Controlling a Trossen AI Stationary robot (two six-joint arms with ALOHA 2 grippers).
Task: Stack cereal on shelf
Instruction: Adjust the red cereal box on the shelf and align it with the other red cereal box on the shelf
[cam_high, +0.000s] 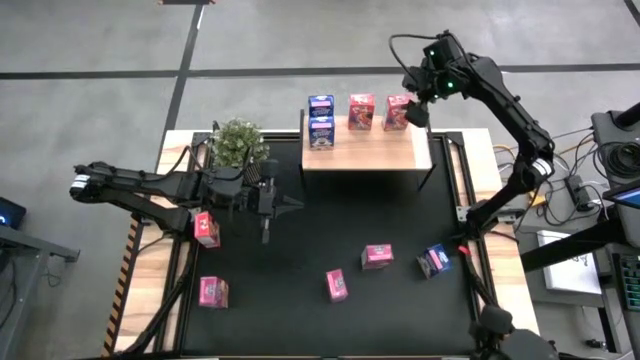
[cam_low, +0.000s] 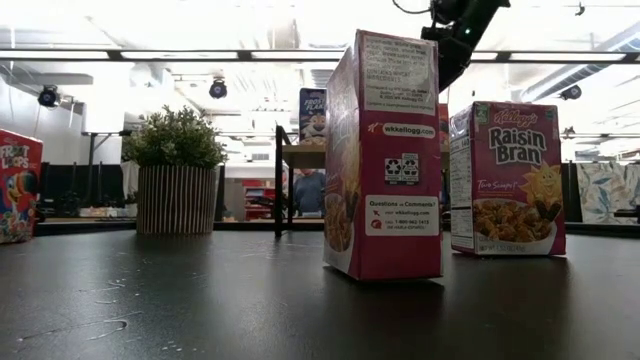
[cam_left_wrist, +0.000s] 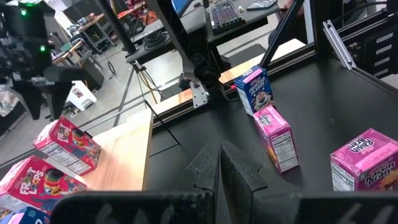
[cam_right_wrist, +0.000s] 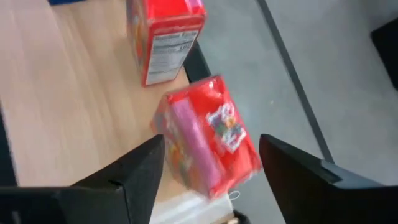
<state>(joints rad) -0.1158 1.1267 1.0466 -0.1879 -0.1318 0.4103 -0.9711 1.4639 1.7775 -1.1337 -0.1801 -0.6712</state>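
Shelf (cam_high: 370, 148) top: red cereal box (cam_right_wrist: 208, 134) between right tool's (cam_right_wrist: 211, 171) spread fingers.

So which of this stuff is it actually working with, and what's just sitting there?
Part of the job:
- cereal boxes, on the table and shelf
- wooden shelf
- right end effector, open around a red box

Just sitting there:
- potted plant
- left end effector, idle

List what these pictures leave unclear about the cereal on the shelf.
- Red box between the right gripper's open fingers: blurred in the right wrist view, print unreadable, contact uncertain.
- Shelf in the low view: mostly hidden behind a pink box.
- High view: shelf box labels too small.
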